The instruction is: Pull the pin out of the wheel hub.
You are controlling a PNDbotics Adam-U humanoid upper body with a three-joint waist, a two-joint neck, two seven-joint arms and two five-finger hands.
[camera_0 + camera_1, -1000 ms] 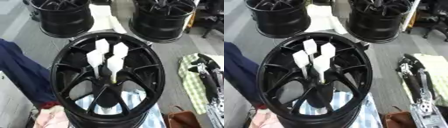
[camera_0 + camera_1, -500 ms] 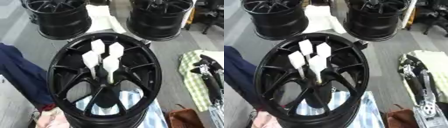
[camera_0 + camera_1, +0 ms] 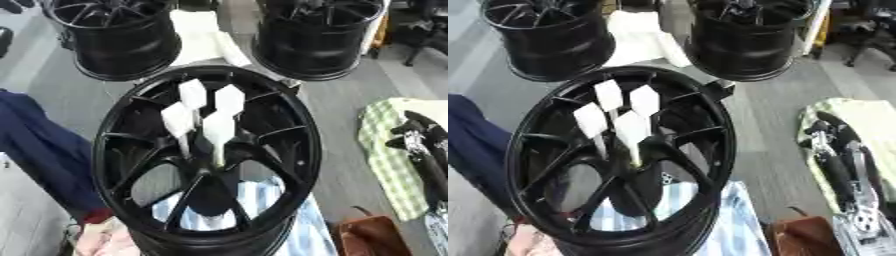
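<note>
Since a second ago only the view has been shifted: four white pins (image 3: 206, 117) are seen seated in the black wheel hub (image 3: 206, 165), with the right hand shown.

Glossy black metal on the wheel hub (image 3: 206, 160), spokes catching soft highlights. Matt white on the four flat-headed pins (image 3: 218, 129) standing at its centre, possibly plastic, hard to tell through blur. Striped blue-and-white cloth (image 3: 267, 200) beneath, dark navy fabric (image 3: 44, 150) at left. Green checked cloth (image 3: 385, 155) at right. Smooth brown leather-like bag (image 3: 376, 240). Same black sheen on two rims behind (image 3: 118, 37).
</note>
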